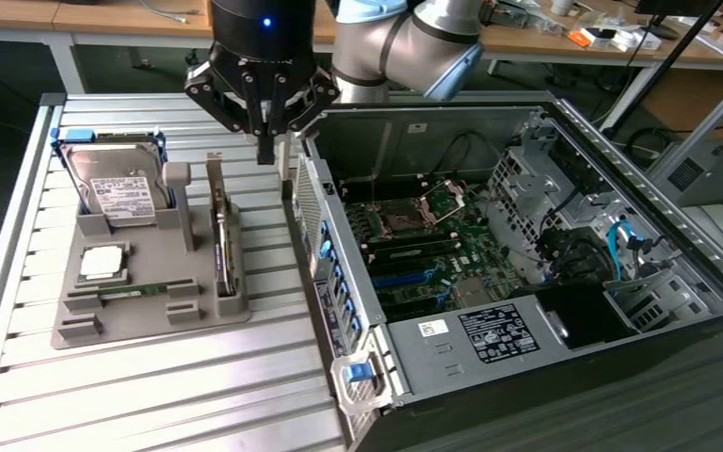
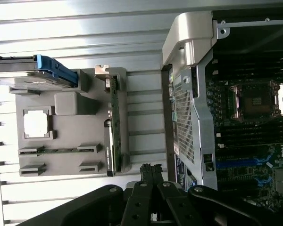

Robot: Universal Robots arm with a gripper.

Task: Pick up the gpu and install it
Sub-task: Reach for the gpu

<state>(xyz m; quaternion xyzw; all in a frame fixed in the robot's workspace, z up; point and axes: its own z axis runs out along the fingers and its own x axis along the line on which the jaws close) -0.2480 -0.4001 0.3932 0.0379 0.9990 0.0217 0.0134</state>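
Above the bench (image 1: 148,395), between tray (image 1: 148,325) and open case (image 1: 644,202), the hand (image 1: 265,155) is hovering with fingers pressed together, pinching nothing. Gpu (image 1: 219,240) is standing on edge along the tray's side at the exterior view's right, untouched. Pickup and install are both pending.
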